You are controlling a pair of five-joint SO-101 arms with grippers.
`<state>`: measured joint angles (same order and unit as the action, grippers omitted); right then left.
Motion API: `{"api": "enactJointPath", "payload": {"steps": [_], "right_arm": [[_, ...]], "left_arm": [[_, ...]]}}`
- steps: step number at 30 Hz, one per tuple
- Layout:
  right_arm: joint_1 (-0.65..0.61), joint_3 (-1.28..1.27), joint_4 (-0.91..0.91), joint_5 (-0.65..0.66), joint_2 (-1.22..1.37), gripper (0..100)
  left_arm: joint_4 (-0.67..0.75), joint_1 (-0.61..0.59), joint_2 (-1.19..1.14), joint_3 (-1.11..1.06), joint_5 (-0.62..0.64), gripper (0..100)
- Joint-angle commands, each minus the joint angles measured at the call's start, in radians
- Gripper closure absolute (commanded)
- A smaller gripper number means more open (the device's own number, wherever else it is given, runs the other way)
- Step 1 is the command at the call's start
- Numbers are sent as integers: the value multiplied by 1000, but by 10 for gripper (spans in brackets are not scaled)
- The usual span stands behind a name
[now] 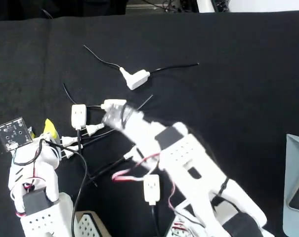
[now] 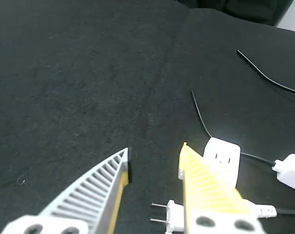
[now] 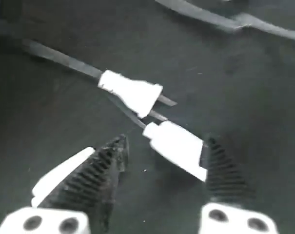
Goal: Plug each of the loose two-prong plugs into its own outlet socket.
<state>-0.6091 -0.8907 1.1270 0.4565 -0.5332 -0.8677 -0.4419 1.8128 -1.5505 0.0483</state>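
Observation:
My right gripper (image 1: 113, 118) stands open over the tangle of cables at mid-table. In the right wrist view a white outlet socket (image 3: 175, 146) lies between the black fingers (image 3: 101, 163), close against one of them, and a two-prong plug (image 3: 131, 92) lies just beyond it. My left gripper (image 2: 155, 150) is open at the near left, holding nothing. A white outlet socket (image 2: 223, 155) sits just past its yellow finger (image 2: 203, 187), with a loose plug (image 2: 169, 217) beside it. From above, that socket (image 1: 78, 116) lies left of the right gripper, with loose plugs (image 1: 92, 130) below it.
Another white socket (image 1: 151, 189) lies near the front by the right arm. A white adapter (image 1: 136, 79) with thin black wires rests farther back. A grey container (image 1: 295, 185) stands at the right edge. Black cloth covers the table (image 1: 238, 98), open at the back and right.

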Motion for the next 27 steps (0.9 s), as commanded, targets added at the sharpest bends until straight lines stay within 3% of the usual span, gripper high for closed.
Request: {"api": "enactJointPath", "payload": {"steps": [1,7,20,23,27], "right_arm": [[-100,-59,-17,6,-31,722],[-144,-91,-95,6,-7,719],[-147,21,-298,3,337,725],[-146,59,-299,-41,364,802],[-147,108,-292,-63,360,991]], "left_arm": [[5,-8,9,15,5,822],[5,-2,9,12,3,822],[5,-4,9,8,2,822],[5,-4,9,8,2,822],[5,-4,9,7,2,822]]}}
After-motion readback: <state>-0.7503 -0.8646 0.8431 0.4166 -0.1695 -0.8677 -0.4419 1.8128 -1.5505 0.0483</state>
